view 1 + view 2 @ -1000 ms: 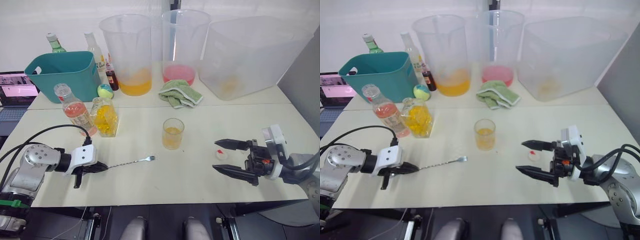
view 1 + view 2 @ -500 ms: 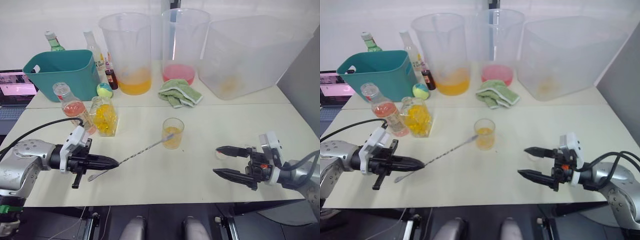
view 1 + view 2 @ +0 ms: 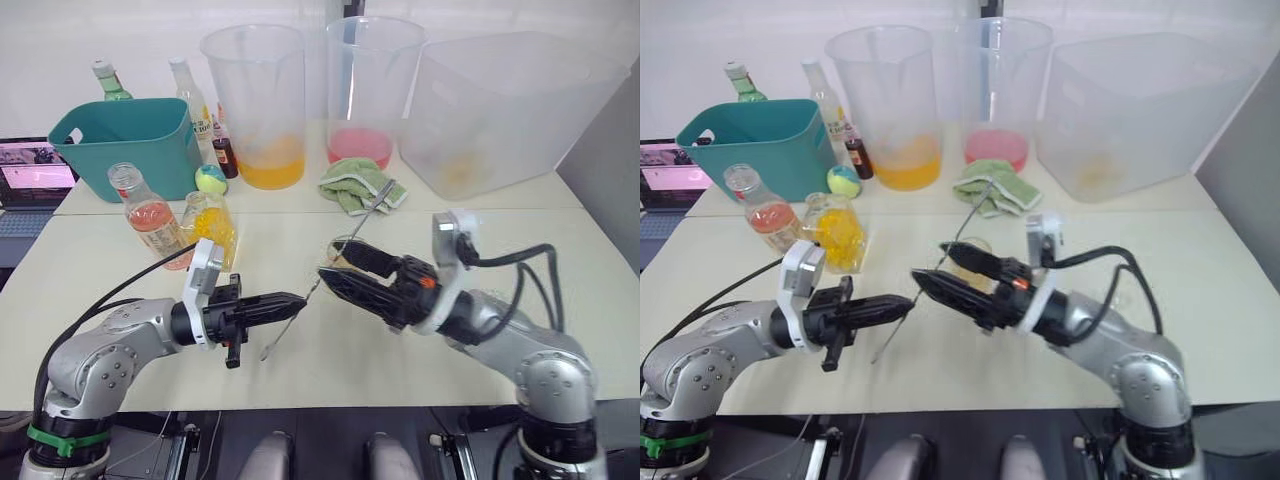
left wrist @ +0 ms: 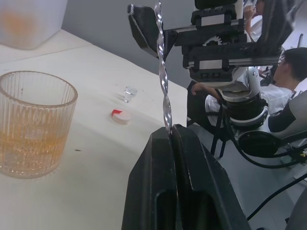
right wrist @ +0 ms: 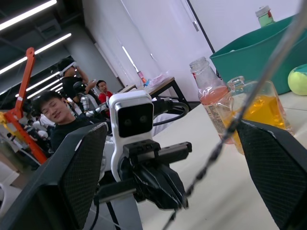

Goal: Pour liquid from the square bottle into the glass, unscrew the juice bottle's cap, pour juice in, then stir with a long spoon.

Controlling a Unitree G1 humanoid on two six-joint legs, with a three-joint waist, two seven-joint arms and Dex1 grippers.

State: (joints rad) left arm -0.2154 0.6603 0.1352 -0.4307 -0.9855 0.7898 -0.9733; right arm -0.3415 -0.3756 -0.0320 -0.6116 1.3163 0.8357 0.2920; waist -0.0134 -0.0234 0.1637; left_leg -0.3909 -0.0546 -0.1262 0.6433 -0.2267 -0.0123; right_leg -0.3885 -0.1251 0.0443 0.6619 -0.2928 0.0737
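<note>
My left gripper (image 3: 299,298) is shut on the long spoon (image 3: 352,228), which slants up from its fingertips toward the green cloth. The spoon's lower end (image 3: 266,352) hangs just above the table. My right gripper (image 3: 336,262) is open, with its fingers on either side of the spoon's twisted shaft (image 5: 249,100). Behind those fingers stands the glass (image 4: 33,124), holding orange-yellow liquid. The white cap (image 4: 120,116) with a red mark lies on the table beyond the glass. The square bottle (image 3: 210,230) and the uncapped juice bottle (image 3: 148,215) stand left of the glass.
A teal basket (image 3: 120,140) sits at the back left, with a green bottle (image 3: 105,82) and a tall clear bottle (image 3: 190,95) behind it. Two pitchers (image 3: 255,100) and a large tub (image 3: 500,110) line the back. A green cloth (image 3: 358,185), a ball (image 3: 210,180) and a laptop (image 3: 35,175) lie nearby.
My left gripper has carried the spoon toward the middle and tilted it up steeply. My right arm has swung in from the right side, and its open fingers now straddle the spoon by the glass.
</note>
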